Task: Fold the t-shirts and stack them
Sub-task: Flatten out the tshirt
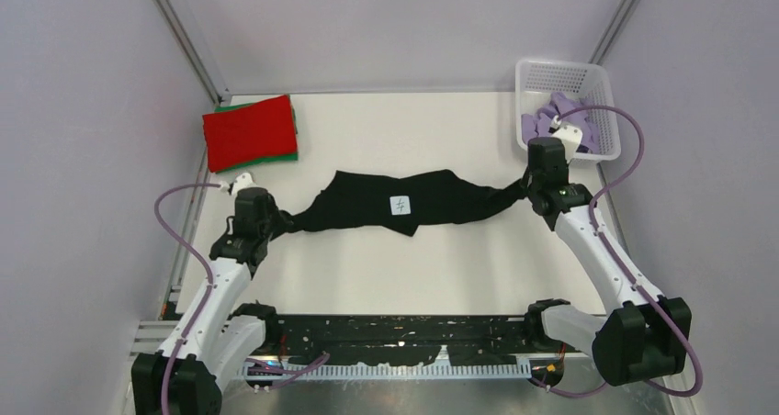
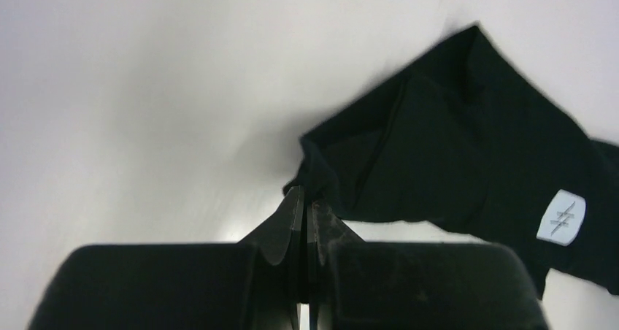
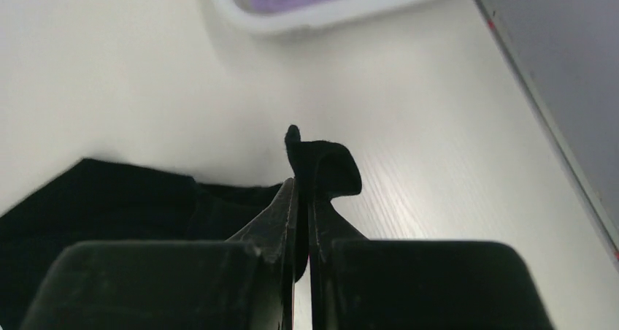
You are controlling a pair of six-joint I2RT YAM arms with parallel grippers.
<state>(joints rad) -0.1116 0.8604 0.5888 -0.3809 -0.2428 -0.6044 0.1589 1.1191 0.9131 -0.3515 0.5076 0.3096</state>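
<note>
Left claw [image 2: 303, 202]: gripped left end of black shirt [image 1: 367, 208].
Right claw [image 3: 301, 187]: gripped its right end.
Room: bare worktop [image 1: 395, 273] ran along near edge.
Overhead only: red shirt [image 1: 250, 130], far-left corner.

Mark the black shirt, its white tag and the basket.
black shirt [image 1: 358, 208]: top external view, cloth left of the tag.
white tag [image 1: 400, 205]: top external view, its centre.
basket [image 1: 556, 73]: top external view, far mesh wall.

Bright, even light with soft shadows. In the left wrist view the table [image 2: 146, 89] washes out toward 11 o'clock, and the black t-shirt [image 2: 452, 155] smears at its 1 o'clock edge.
</note>
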